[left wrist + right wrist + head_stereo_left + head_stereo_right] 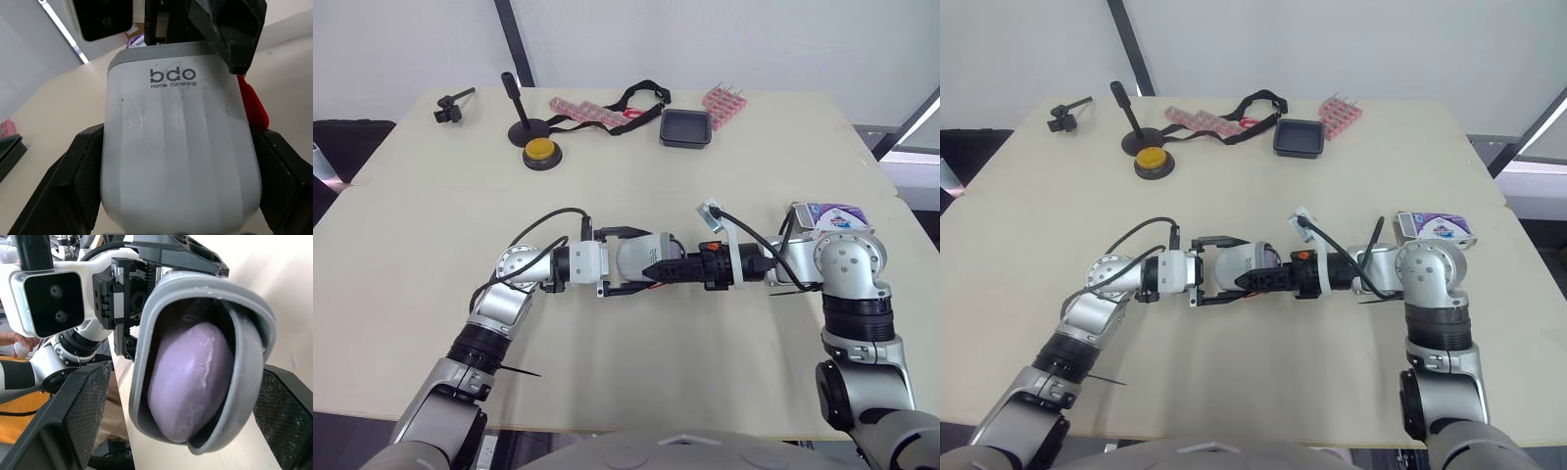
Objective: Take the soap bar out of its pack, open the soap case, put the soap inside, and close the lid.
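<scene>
Purple soap [188,382] sits inside grey case [178,142], seemingly part open.

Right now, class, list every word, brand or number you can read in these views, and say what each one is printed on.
"bdo": on the grey soap case.
"Home Furnishing": in smaller letters just under "bdo", on the same case.
Purple soap pack: it carries printing, but this is too small to read.
</scene>
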{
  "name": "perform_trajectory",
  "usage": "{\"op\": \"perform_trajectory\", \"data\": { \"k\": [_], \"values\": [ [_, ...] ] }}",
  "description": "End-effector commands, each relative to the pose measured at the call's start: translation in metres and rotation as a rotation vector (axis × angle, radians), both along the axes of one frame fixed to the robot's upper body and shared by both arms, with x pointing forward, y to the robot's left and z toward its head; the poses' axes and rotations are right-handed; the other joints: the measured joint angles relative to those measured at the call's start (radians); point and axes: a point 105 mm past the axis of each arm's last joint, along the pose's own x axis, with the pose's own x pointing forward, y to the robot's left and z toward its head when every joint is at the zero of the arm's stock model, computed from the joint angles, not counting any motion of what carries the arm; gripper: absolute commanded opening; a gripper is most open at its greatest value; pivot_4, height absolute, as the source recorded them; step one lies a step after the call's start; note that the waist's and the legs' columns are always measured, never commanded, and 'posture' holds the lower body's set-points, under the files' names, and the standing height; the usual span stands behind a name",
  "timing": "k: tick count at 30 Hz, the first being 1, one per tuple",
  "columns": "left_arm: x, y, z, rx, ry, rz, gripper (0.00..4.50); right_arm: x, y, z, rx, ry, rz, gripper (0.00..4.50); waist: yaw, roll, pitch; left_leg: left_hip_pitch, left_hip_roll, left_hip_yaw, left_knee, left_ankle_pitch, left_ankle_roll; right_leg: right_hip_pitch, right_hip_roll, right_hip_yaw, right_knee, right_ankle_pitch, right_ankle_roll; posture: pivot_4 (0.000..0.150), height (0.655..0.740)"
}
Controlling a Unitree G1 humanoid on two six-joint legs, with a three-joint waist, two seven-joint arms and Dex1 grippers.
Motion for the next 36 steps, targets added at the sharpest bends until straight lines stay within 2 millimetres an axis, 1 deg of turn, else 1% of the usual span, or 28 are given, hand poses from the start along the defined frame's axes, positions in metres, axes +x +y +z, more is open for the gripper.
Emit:
{"op": "perform_trajectory", "data": {
  "k": [1,2,5,9,10,24,26,32,34,36],
  "values": [
    [-0.002,-0.005,0.014,-0.03,-0.054,-0.018,3.48,0.0,0.002,0.006,0.009,-0.02,0.016,4.48,-0.001,0.0,0.0,0.0,0.0,0.0,0.0,0.0,0.0,0.0,0.0,0.0,0.0,0.0,0.0,0.15,0.7291],
    [-0.002,-0.005,0.014,-0.031,-0.054,-0.019,3.48,0.0,0.003,0.005,0.007,-0.017,0.013,4.48,-0.001,0.0,0.0,0.0,0.0,0.0,0.0,0.0,0.0,0.0,0.0,0.0,0.0,0.0,0.0,0.15,0.7291],
    [-0.002,-0.006,0.014,-0.032,-0.054,-0.019,3.48,0.003,0.003,0.003,0.003,-0.008,-0.004,3.67,-0.002,0.0,0.0,0.0,0.0,0.0,-0.001,0.0,0.0,0.0,0.0,0.0,0.0,0.0,0.0,0.15,0.7291],
    [-0.002,-0.006,0.014,-0.033,-0.054,-0.018,3.48,0.006,0.002,0.0,-0.008,0.002,-0.021,2.36,-0.004,0.0,0.0,0.0,0.0,0.0,-0.001,0.0,0.0,0.0,0.0,0.0,0.0,0.0,0.0,0.15,0.7291],
    [-0.002,-0.006,0.014,-0.033,-0.054,-0.018,3.48,0.006,0.002,-0.001,-0.008,0.004,-0.019,2.15,-0.005,0.0,0.0,0.0,0.0,0.0,-0.001,0.0,-0.001,0.0,0.0,0.0,0.0,0.0,0.0,0.15,0.7291],
    [-0.001,-0.006,0.013,-0.035,-0.021,-0.014,3.48,-0.001,0.002,-0.003,-0.009,0.014,0.006,2.15,-0.004,0.0,0.0,0.001,0.0,0.0,-0.001,0.001,0.0,0.0,0.0,0.0,0.0,0.0,0.0,0.15,0.7291],
    [0.001,-0.005,0.015,-0.038,-0.013,-0.01,4.49,-0.002,0.002,-0.003,-0.007,0.012,0.008,2.15,-0.004,0.0,0.0,0.001,0.0,0.0,-0.001,0.001,0.0,0.0,0.0,0.0,0.0,0.0,0.0,0.15,0.7291],
    [0.005,-0.003,0.019,-0.042,0.033,-0.023,4.5,-0.002,0.002,-0.002,-0.007,0.0,0.01,2.15,-0.004,0.0,0.0,0.001,0.0,0.0,-0.001,0.001,-0.001,0.0,0.001,0.0,0.0,0.0,0.0,0.15,0.7291],
    [0.008,0.002,0.016,-0.011,0.108,-0.03,4.5,-0.001,-0.004,-0.003,-0.04,-0.016,0.006,2.15,-0.002,0.0,0.0,0.001,0.0,0.0,-0.001,0.001,-0.001,0.0,0.001,0.0,0.0,0.0,0.0,0.15,0.7291],
    [0.013,0.01,0.015,0.021,0.163,-0.026,4.5,0.002,-0.014,-0.005,-0.11,-0.06,-0.005,2.15,0.0,0.0,0.0,0.002,0.0,0.0,-0.001,0.001,-0.001,0.0,0.001,0.0,0.0,0.0,0.0,0.15,0.7291]
  ]
}}
